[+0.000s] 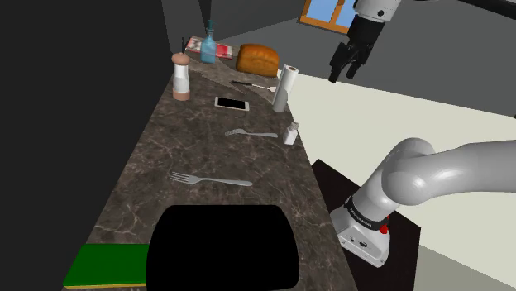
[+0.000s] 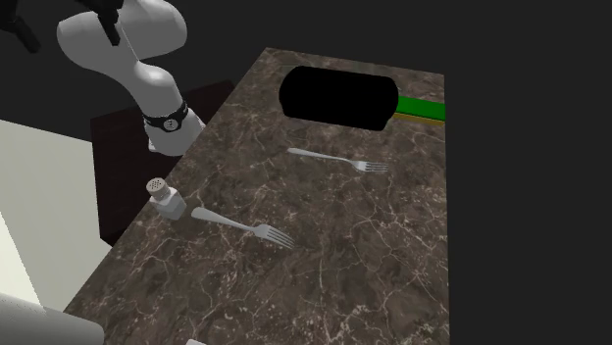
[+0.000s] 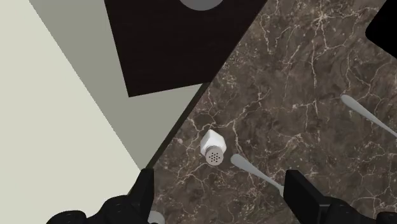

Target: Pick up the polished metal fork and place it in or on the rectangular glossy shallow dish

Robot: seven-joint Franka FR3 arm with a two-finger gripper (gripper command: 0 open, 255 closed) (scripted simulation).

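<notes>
Two grey metal forks lie on the dark marble counter [image 1: 165, 149]. One fork [image 1: 211, 178] [image 2: 338, 159] rests close to the black rectangular dish [image 1: 223, 248] [image 2: 338, 96] [image 3: 385, 32]. The other fork [image 1: 252, 132] [image 2: 243, 225] lies beside a small white shaker [image 1: 291, 132] [image 2: 165, 196] [image 3: 214, 146], and its handle [image 3: 254, 170] is in the wrist view. My gripper [image 1: 344, 74] [image 3: 222, 191] hangs high above the counter's edge near the shaker, open, with nothing between its fingers.
Farther along the counter stand a paper roll [image 1: 285, 87], a phone [image 1: 232, 103], a pepper mill [image 1: 181, 78], a blue bottle [image 1: 208, 45], a bread loaf [image 1: 258, 58] and another utensil [image 1: 255, 84]. A green board [image 1: 107, 264] lies beside the dish. The stand [image 3: 184, 38] adjoins the counter.
</notes>
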